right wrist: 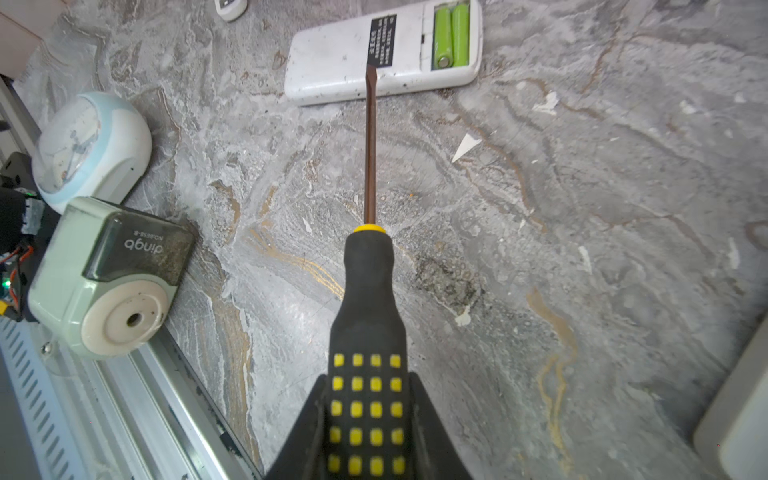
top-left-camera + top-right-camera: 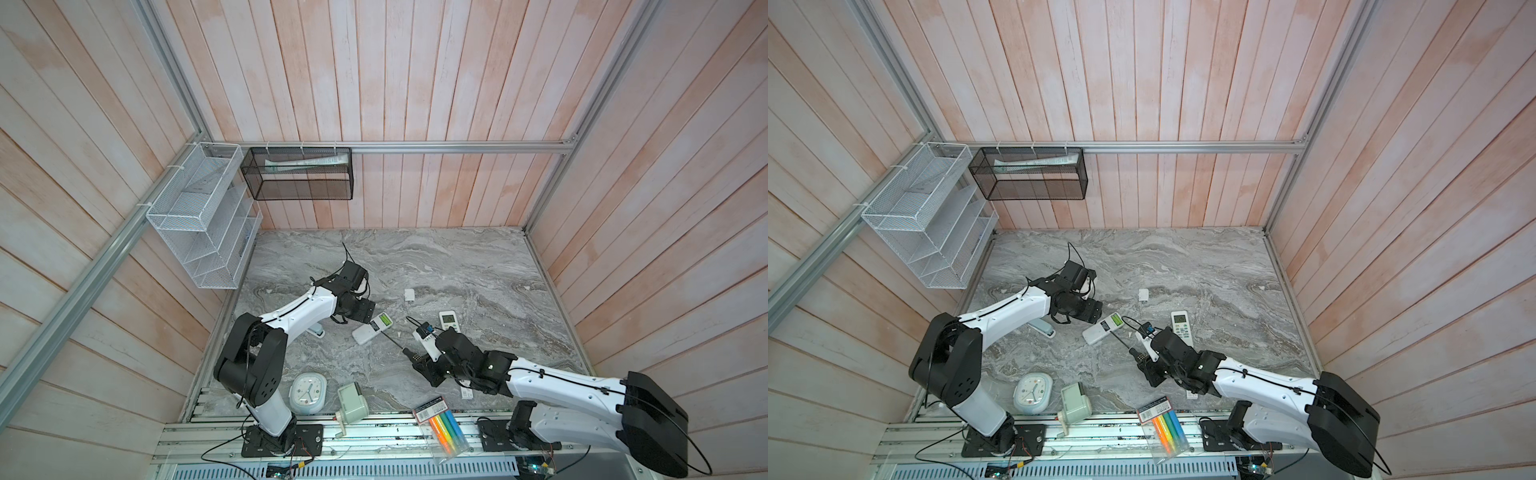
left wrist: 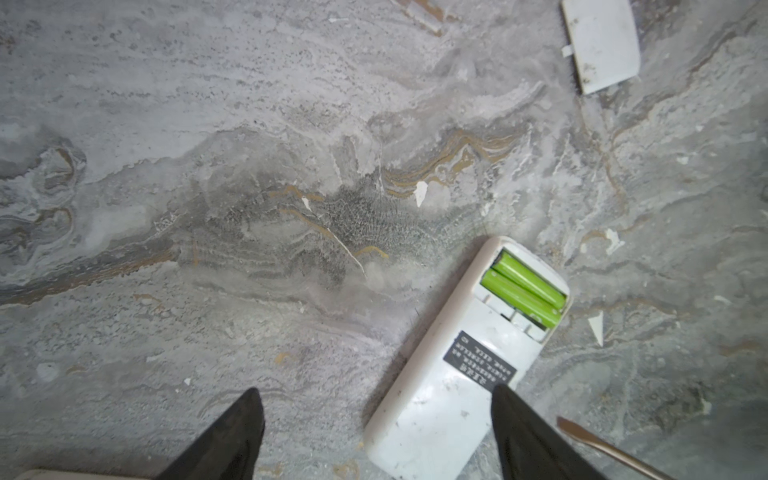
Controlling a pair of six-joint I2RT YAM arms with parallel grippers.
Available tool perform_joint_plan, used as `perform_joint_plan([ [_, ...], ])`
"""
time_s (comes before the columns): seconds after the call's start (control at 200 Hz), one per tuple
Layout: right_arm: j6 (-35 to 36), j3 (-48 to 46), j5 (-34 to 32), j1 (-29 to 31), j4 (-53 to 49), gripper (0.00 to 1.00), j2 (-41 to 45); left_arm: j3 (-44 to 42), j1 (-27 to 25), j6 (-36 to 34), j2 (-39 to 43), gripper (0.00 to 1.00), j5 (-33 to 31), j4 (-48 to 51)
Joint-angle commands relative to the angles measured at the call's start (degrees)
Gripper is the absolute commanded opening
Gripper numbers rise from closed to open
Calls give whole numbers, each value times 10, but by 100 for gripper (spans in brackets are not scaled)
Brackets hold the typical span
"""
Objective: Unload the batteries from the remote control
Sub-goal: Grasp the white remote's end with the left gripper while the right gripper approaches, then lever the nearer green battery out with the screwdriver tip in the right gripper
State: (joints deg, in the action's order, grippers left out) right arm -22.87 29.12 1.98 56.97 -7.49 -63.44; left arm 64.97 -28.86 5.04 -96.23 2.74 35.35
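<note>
The sharpener reads "dingb"; the black label on the remote's back has print too small to read. There are two remotes on the table. The remote lies face down with its battery bay open, and the second remote lies face up nearby. Two lime green batteries sit side by side in that bay. One loose cover lies apart. The left gripper stands wide apart and holds nothing. One of its fingers is over the remote's plain end; I can't tell whether it touches. The right gripper is clamped on the one screwdriver, whose tip is over the remote's back beside the label.
</note>
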Motion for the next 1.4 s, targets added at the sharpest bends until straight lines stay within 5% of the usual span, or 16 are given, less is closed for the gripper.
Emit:
perform_joint_plan([
  [0.0, -22, 34, -51, -1, -32, 0, 14, -16, -17, -53, 6, 86, 12, 17],
  [0.63, -5, 96, 29, -56, -79, 0, -59, -79, -58, -125, -17, 85, 6, -9],
  [1.39, -4, 149, 37, -69, -103, 0, -141, -76, -69, -127, -34, 69, 0, -16],
])
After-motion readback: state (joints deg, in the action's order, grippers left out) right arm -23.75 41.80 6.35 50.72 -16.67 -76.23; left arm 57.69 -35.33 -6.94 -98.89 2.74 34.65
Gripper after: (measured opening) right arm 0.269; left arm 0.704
